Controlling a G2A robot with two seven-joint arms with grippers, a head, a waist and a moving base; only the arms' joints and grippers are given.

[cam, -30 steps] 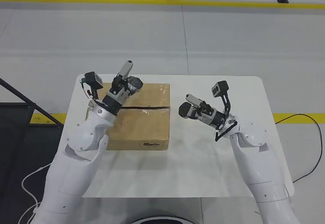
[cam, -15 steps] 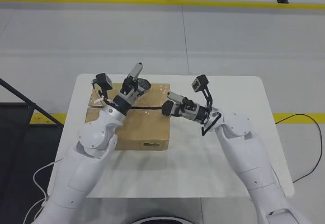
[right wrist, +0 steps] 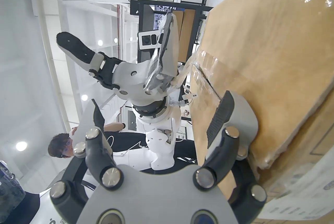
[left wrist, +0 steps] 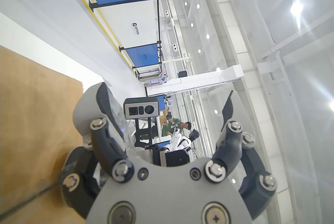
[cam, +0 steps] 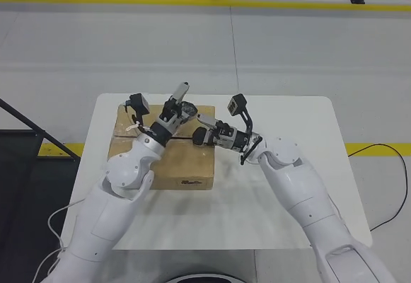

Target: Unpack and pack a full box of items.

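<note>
A closed cardboard box (cam: 184, 159) sits on the left half of the white table (cam: 283, 205), with clear tape along its middle seam (right wrist: 206, 73). My left gripper (cam: 184, 99) hovers open above the far part of the box near the seam, one finger pointing up. The left wrist view has its fingers (left wrist: 109, 105) spread wide beside the box top (left wrist: 31, 110). My right gripper (cam: 199, 134) is at the box's right edge by the seam, open. Its own view shows the right gripper (right wrist: 159, 115) with one finger (right wrist: 224, 113) against the box top (right wrist: 274, 40), facing the left gripper (right wrist: 117, 29).
The table's right half and front strip (cam: 262, 219) are bare white surface. A black pole and dark mat (cam: 7, 177) lie off the table's left side. A yellow floor line (cam: 382, 148) runs behind the table.
Both grippers have closed in on the box seam. The right one slid left from open table to the box's right edge; the left one shifted right over the box's far half.
</note>
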